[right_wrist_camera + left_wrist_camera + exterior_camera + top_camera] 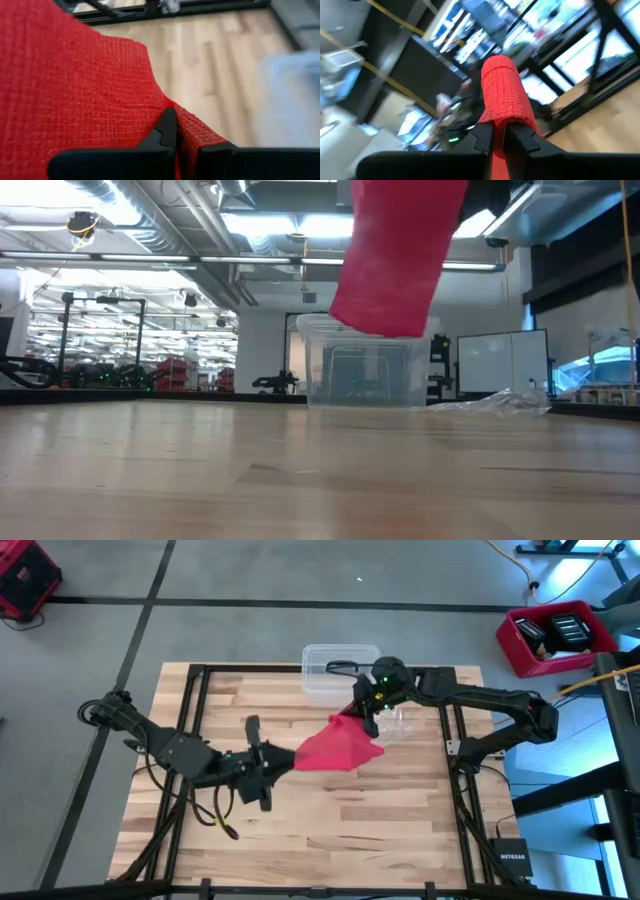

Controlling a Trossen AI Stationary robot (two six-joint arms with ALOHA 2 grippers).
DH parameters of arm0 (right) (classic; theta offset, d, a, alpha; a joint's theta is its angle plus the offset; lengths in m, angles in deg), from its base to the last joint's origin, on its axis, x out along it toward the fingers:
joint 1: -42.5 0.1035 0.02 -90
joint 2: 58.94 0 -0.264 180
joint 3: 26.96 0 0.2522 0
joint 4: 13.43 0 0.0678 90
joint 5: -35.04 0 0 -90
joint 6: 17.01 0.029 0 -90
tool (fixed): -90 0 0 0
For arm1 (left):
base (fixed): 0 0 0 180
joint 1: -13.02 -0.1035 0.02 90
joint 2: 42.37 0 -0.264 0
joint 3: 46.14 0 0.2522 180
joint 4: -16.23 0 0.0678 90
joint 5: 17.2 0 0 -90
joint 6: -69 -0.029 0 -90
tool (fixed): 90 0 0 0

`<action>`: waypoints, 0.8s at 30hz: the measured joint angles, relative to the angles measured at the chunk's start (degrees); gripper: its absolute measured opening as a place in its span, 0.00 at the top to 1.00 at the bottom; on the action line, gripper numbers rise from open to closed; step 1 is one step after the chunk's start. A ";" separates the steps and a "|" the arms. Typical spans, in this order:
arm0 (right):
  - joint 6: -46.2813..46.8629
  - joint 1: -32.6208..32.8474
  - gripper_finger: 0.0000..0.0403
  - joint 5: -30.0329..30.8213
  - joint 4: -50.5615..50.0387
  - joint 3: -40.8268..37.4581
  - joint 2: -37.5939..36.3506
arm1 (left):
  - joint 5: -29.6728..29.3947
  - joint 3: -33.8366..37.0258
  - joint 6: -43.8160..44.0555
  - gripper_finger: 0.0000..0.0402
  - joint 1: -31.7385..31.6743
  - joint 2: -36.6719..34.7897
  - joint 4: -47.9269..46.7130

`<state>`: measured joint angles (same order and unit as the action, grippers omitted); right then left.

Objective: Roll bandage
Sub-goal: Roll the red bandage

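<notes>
Above the middle of the worktop (pixel 330 840), the bandage (pixel 338 747) hangs stretched between both arms: left end effector (pixel 283 762) pinching one end, right end effector (pixel 362 712) pinching the other.

Bright red bandage (pixel 337 747), woven in a fine grid of small squares. Pale blond wood surface (pixel 330 820), butcher-block strips with darker brown streaks, framed in black rails. Black left gripper (pixel 499 141) and black right gripper (pixel 184 145), on dark arms. Clear, faintly bluish plastic box (pixel 335 675) with a dark handle at the far edge. Crinkled transparent wrapper (pixel 495 403) glinting white. Red bin (pixel 555 637) of dark items on grey floor, far right.
</notes>
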<state>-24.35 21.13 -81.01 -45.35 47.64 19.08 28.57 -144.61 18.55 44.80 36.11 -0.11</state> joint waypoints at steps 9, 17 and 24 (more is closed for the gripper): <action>13.21 -0.09 0.86 -0.46 1.48 -0.58 0.01 | -2.11 0.00 0.15 0.96 -2.00 -0.15 -0.37; 14.45 -0.09 0.56 -4.72 -19.41 12.98 -0.72 | -4.22 0.00 3.05 0.96 -2.27 -0.15 -5.80; 15.96 -0.06 0.44 -3.90 -24.05 22.48 -0.74 | -4.70 -0.02 9.36 0.96 -4.57 -0.15 -11.94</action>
<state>-8.39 21.07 -84.91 -69.40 70.11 18.34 23.87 -144.63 27.91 40.23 35.95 -12.06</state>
